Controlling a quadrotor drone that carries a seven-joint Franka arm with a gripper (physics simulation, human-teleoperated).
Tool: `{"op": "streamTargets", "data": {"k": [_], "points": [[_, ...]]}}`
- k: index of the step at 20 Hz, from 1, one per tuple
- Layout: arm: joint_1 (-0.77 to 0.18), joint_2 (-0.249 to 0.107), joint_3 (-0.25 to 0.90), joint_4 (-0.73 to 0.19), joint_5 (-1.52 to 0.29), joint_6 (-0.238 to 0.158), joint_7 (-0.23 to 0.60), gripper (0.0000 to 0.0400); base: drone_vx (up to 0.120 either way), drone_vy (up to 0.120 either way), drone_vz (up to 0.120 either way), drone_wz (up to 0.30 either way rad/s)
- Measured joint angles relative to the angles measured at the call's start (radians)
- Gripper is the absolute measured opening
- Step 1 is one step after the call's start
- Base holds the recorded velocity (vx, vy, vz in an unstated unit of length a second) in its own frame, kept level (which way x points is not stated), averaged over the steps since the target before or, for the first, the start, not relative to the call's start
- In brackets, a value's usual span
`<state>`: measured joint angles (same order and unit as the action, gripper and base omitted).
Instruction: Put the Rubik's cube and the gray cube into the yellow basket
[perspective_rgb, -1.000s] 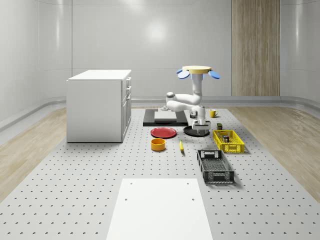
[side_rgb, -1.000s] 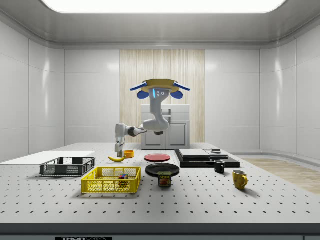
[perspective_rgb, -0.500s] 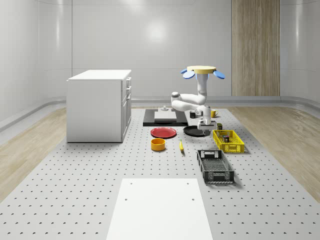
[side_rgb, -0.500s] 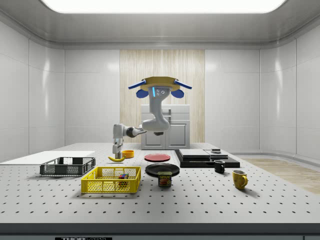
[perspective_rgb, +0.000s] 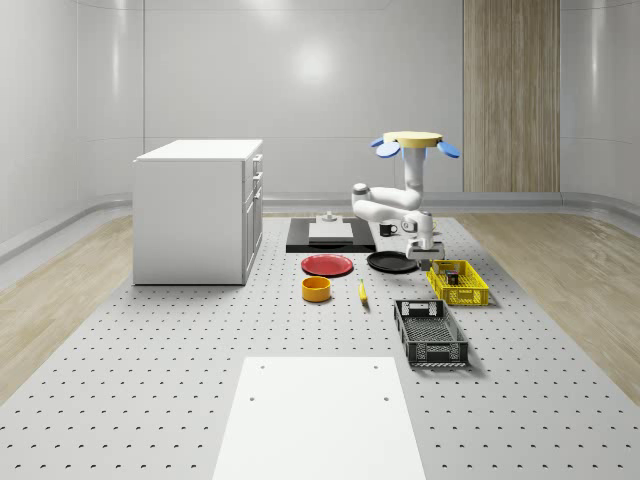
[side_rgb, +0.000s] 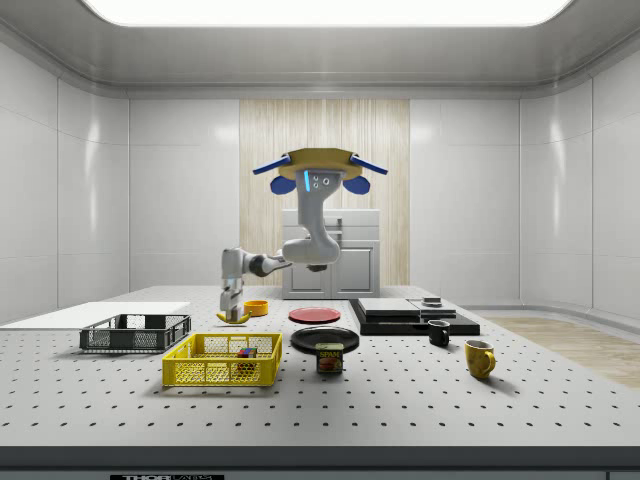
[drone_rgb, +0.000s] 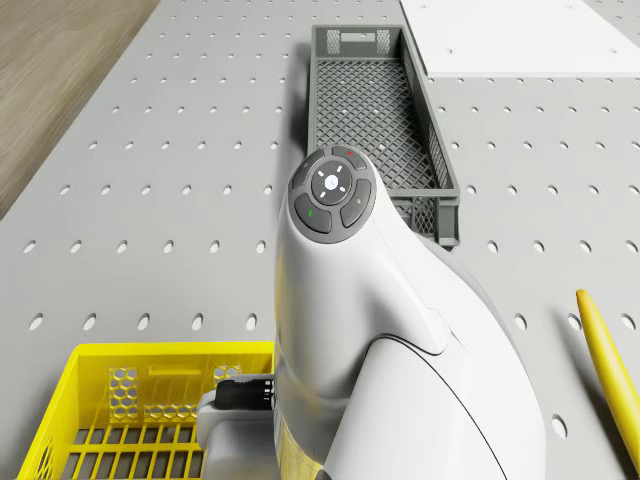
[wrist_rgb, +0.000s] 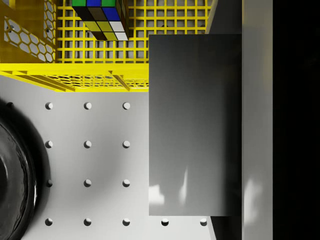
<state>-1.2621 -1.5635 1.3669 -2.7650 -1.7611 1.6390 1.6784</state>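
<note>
The drone (perspective_rgb: 415, 141) hovers above the table near the far end of the yellow basket (perspective_rgb: 457, 282). Its white arm (drone_rgb: 380, 330) reaches down to the gripper (perspective_rgb: 426, 244), which hangs just off the basket's far-left corner, in the side view (side_rgb: 231, 306) behind and above its middle. In the wrist view the gray cube (wrist_rgb: 195, 125) sits between the fingers, held above bare table right outside the basket's rim (wrist_rgb: 75, 70). The Rubik's cube (wrist_rgb: 100, 17) lies inside the basket (side_rgb: 222, 360), seen in the side view too (side_rgb: 245, 352).
A black plate (perspective_rgb: 392, 262) lies left of the basket, a black crate (perspective_rgb: 430, 333) nearer the camera. A banana (perspective_rgb: 362, 291), orange bowl (perspective_rgb: 316, 289), red plate (perspective_rgb: 327, 264) and white cabinet (perspective_rgb: 200, 210) stand further left. A can (side_rgb: 329, 358) and two mugs (side_rgb: 479, 358) sit beyond the basket.
Drone and arm have shifted toward the whole-scene view's right, carrying the gray cube from over the black plate to the basket's far-left corner. The Rubik's cube has stayed in the basket.
</note>
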Motion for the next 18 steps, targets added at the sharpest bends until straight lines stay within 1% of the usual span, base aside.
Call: {"op": "streamTargets", "data": {"k": [18], "points": [[-0.002, -0.01, 0.0, 0.0, 0.004, 0.01, 0.002, 0.025, 0.0, 0.12, 0.0, 0.0]]}}
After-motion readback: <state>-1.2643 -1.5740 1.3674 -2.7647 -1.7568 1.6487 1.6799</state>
